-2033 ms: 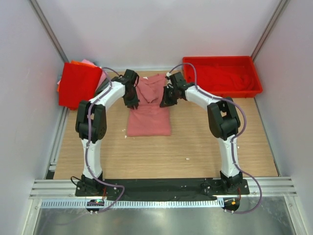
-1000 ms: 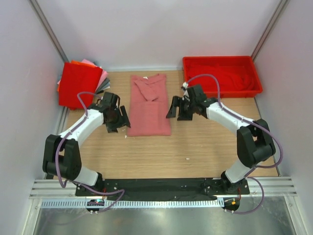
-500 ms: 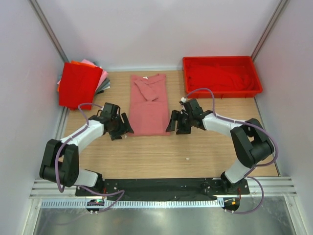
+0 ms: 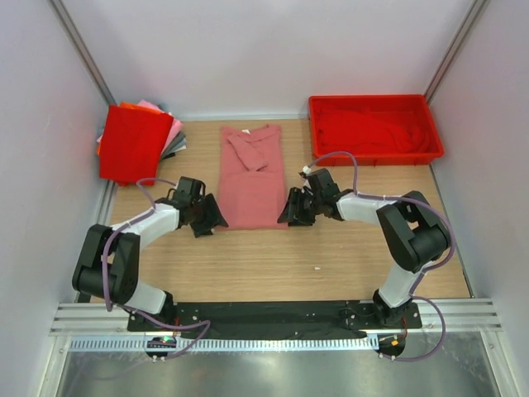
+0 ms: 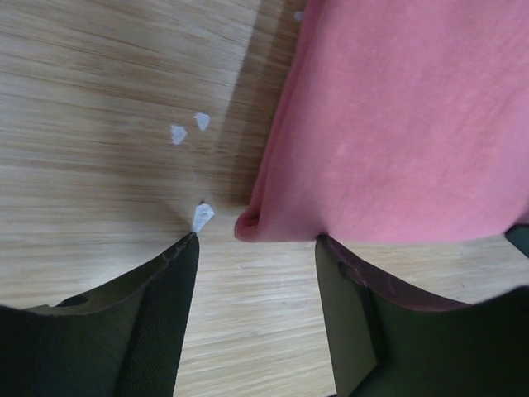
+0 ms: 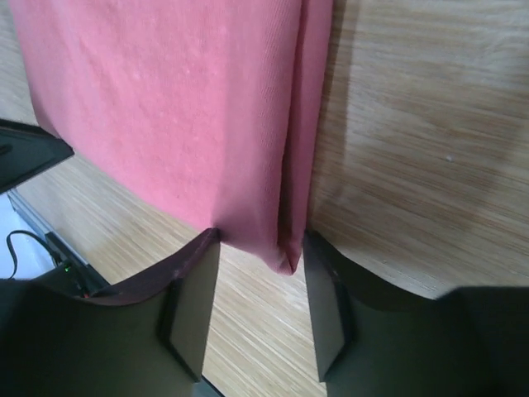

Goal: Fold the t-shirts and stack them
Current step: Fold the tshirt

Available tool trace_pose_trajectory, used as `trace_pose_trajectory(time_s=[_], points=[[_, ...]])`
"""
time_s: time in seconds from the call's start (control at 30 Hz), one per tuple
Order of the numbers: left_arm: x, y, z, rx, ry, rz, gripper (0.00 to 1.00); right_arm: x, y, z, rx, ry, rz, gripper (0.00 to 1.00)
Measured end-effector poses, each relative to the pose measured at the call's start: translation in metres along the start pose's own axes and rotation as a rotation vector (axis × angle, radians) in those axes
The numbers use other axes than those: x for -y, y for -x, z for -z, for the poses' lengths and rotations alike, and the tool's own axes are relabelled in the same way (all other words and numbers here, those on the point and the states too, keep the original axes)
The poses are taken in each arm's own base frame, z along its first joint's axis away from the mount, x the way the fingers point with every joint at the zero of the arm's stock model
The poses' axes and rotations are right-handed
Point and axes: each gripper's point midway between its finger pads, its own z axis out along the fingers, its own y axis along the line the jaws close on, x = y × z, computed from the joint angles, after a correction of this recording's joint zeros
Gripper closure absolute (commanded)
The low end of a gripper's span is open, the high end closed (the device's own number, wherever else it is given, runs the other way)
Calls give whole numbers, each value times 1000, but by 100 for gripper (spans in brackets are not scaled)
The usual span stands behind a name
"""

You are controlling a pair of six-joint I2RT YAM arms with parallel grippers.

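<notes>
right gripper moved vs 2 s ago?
Yes. The right gripper has pulled back from the red tray, travelling along the salmon t-shirt from its middle to its near right corner.

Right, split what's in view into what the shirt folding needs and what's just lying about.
Job: salmon-pink t-shirt, open left claw and open right claw at its near corners; stack of folded t-shirts, far left.
Lying about: red tray with red cloth in it (shirts or not, cannot tell); white scraps on the table.
</notes>
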Motion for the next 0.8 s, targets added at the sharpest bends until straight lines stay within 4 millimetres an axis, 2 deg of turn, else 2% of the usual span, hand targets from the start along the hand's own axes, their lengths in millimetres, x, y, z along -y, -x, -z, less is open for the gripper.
trace_pose_trajectory(time_s=[0.13,0.23,0.33,0.37,0.43,0.47,0.5,0.53,0.63,0.8], points=[[6,0,-8,-7,-36,19,56,3,-6,-3,-6,12,-9,70],[11,1,-13,-9,-62,21,64,5,-10,-5,-11,20,-17,75],[14,1,-17,-11,-83,22,74,4,-10,-7,-13,31,-16,76],[15,1,-18,-12,-88,21,81,4,-10,-7,-13,33,-16,77],[15,1,-19,-10,-91,20,86,4,-10,-7,-14,37,-16,81],[14,0,-20,-11,-92,18,95,4,-10,-8,-14,38,-15,83],[14,0,-20,-10,-94,16,99,4,-11,-8,-14,37,-16,86],[14,0,-20,-10,-97,15,100,4,-11,-8,-15,37,-17,92],[15,-2,-20,-6,-106,9,100,5,-12,-8,-16,34,-19,99],[14,-15,-14,-11,-107,-11,100,8,-18,-2,-20,26,-21,99]])
